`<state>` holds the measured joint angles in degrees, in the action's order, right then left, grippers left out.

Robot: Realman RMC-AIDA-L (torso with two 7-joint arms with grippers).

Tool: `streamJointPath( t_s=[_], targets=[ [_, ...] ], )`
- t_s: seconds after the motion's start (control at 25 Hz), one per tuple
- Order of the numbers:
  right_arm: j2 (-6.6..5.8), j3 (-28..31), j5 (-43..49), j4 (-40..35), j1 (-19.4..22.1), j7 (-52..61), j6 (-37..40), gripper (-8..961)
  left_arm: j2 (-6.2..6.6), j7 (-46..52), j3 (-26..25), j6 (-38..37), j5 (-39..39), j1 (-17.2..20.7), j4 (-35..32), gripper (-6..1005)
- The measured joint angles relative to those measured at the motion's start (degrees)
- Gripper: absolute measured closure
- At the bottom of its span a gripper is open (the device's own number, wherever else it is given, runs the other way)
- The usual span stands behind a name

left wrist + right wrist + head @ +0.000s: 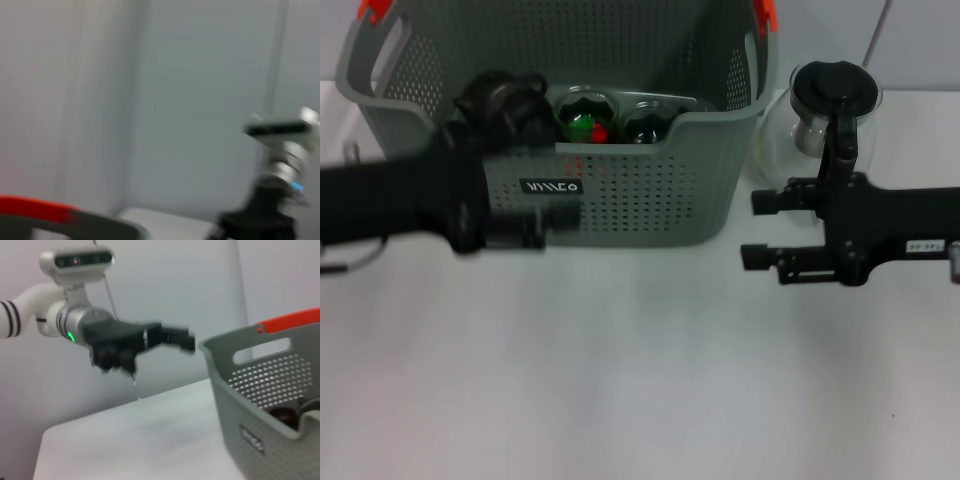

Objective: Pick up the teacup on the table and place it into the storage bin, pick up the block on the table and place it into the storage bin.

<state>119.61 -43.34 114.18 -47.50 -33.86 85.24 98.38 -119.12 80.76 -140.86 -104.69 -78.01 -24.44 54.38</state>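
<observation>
The grey-green storage bin (620, 205) stands at the back middle of the table, and its corner with an orange-red clip (292, 322) shows in the right wrist view. Inside it sit a dark round teapot (646, 122) and a cup (582, 108). A green and red block (587, 129) shows at that cup; whether it lies in the cup or beside it I cannot tell. My left gripper (538, 228) is blurred, just in front of the bin's front wall near the logo label (552, 186). My right gripper (760, 229) hangs open and empty to the right of the bin.
A glass pot (832, 112) with a black lid and handle stands behind my right gripper, right of the bin. A bare white table (640, 380) stretches in front. The bin's rim with an orange-red clip (35, 207) fills the left wrist view's corner, with a wall behind.
</observation>
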Motion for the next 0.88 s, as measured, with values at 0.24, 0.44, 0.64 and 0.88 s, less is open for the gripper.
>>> streamJointPath(
  t_s=[0.24,0.44,0.64,0.88],
  targets=[
    [0.74,-3.2,0.1,5.9,0.4,-13.3,-0.8,202,-0.39,-9.2,0.5,2.5,7.9,0.8,-7.6,91],
    [0.6,-3.2,0.3,11.1,1.1,-18.9,-3.6,207,-0.4,-12.4,0.9,6.9,12.7,0.1,-11.9,90],
    [0.48,-2.2,-0.1,15.0,1.4,-20.3,-4.5,208,-0.47,-12.8,1.3,9.0,15.2,-0.5,-13.0,90],
    [0.63,-5.5,0.9,17.2,1.2,-24.0,-5.9,179,-0.11,-12.3,1.2,10.0,16.0,-0.4,-13.5,91]
  ],
)
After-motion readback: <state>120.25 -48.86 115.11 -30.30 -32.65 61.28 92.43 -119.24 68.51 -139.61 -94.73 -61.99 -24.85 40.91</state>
